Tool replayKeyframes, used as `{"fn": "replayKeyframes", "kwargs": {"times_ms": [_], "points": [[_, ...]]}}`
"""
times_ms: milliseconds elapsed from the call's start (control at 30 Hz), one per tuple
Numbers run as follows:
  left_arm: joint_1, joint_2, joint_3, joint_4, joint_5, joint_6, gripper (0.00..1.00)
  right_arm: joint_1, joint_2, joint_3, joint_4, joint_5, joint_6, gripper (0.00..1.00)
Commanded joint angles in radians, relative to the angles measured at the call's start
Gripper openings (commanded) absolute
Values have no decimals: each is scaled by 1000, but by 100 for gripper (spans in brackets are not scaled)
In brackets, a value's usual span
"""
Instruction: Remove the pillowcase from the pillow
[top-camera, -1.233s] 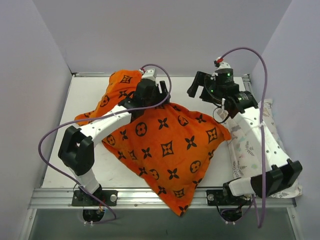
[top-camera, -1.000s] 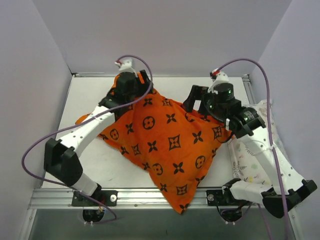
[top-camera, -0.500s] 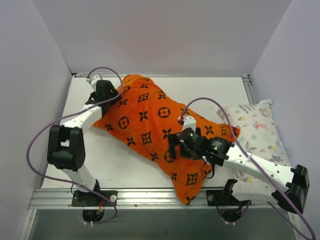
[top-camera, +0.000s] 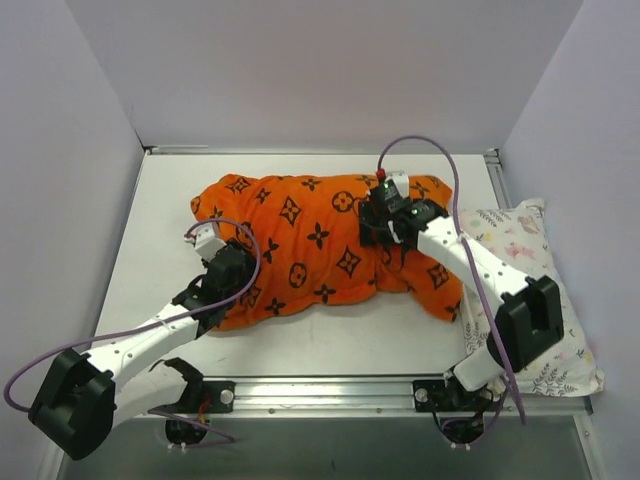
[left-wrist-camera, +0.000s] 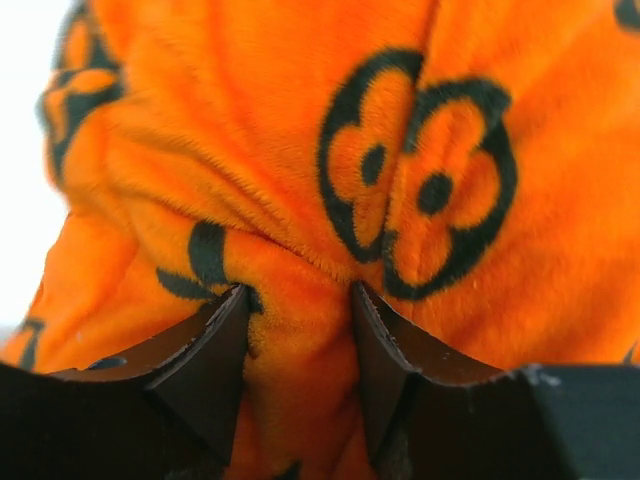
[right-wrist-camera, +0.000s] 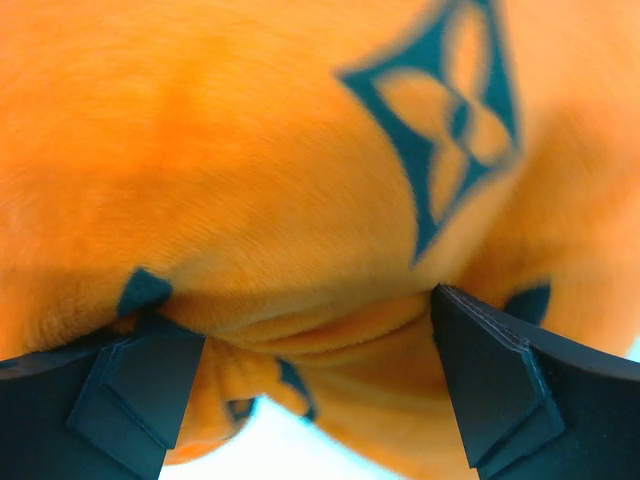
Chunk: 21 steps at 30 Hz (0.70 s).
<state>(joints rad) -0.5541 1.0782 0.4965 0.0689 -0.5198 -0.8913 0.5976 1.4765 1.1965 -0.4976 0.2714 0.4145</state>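
The orange pillowcase (top-camera: 310, 240) with black motifs lies lengthwise across the middle of the table, limp and empty. The white pillow lies outside it, on the right. My left gripper (top-camera: 232, 272) sits on the case's near left end. In the left wrist view it (left-wrist-camera: 300, 295) is shut on a narrow fold of the orange cloth (left-wrist-camera: 300, 150). My right gripper (top-camera: 388, 228) rests on the case's right part. In the right wrist view its jaws (right-wrist-camera: 315, 310) stand wider, pressed against a thick bunch of the orange cloth (right-wrist-camera: 250, 150). No white tag shows.
A white pillow with pastel animal print (top-camera: 525, 270) lies along the table's right edge, under the right arm. Purple-grey walls close in the table at the left, back and right. A metal rail (top-camera: 320, 390) runs along the near edge.
The empty case has turned and now lies lengthwise across the table. My left gripper moved from its far left corner to its near left end. My right gripper moved from the near middle up to the right part.
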Motion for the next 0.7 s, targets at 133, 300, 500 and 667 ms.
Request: {"fn": "replayKeyframes", "kwargs": {"times_ms": [133, 300, 500, 667], "points": [[-161, -222, -58, -210, 104, -71, 51, -50, 154, 258, 76, -63, -31, 96], [-165, -392, 28, -337, 90, -2, 65, 4, 79, 235, 71, -37, -46, 97], [-161, -475, 138, -581, -107, -31, 83, 247, -83, 158, 94, 60, -86, 100], [-113, -457, 154, -633, -132, -78, 86, 436, -58, 135, 175, 103, -121, 100]]}}
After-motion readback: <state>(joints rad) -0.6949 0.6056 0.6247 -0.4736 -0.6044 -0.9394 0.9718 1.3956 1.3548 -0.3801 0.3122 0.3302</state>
